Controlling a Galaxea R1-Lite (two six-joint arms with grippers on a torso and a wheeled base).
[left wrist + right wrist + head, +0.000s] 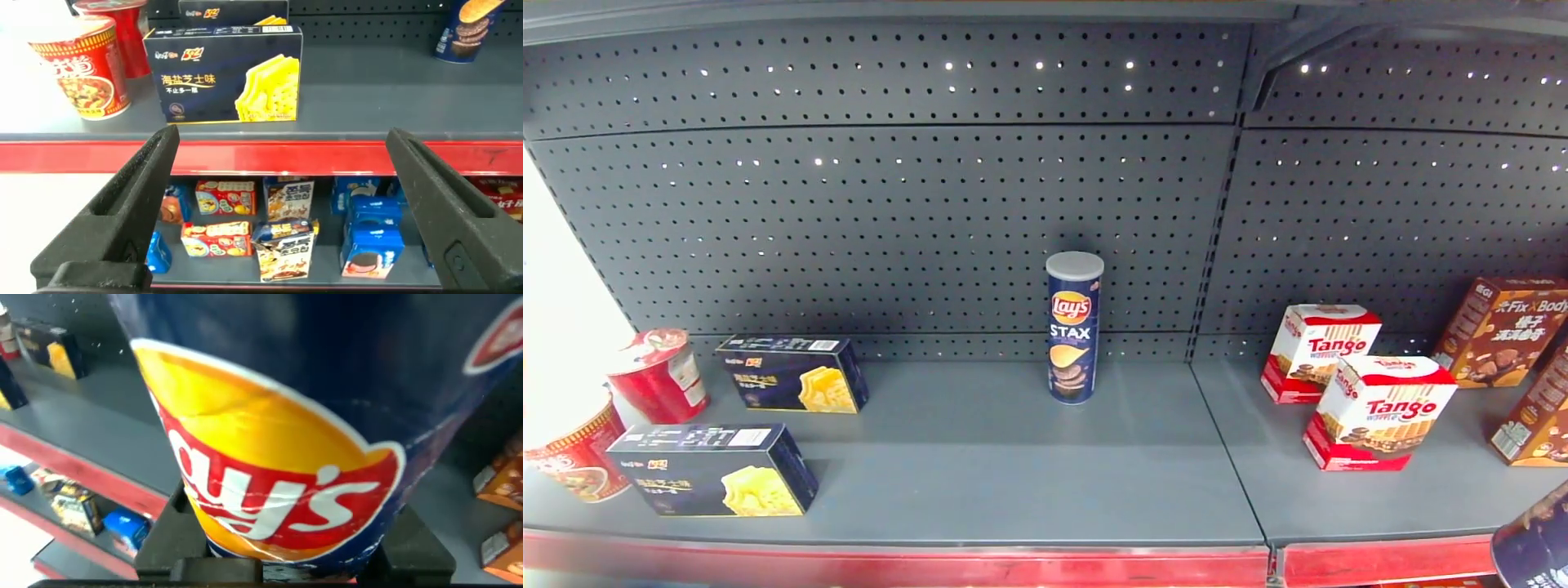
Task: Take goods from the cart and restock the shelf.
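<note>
A dark blue chips can (1073, 327) with a grey lid stands upright at the back middle of the grey shelf (980, 474). A second chips can (270, 416) of the same kind is held close before the right wrist camera, and my right gripper (286, 563) is shut on it. That held can (1535, 543) peeks in at the head view's lower right corner, in front of the shelf's red edge. My left gripper (284, 143) is open with nothing in it, level with the shelf's front edge and facing a dark box with yellow crackers (225, 73).
On the shelf's left stand two dark cracker boxes (715, 469) and two red noodle cups (658, 376). Red-and-white wafer boxes (1380, 412) and brown boxes (1503, 331) fill the right bay. A lower shelf holds several small packs (278, 237). Bare board lies around the standing can.
</note>
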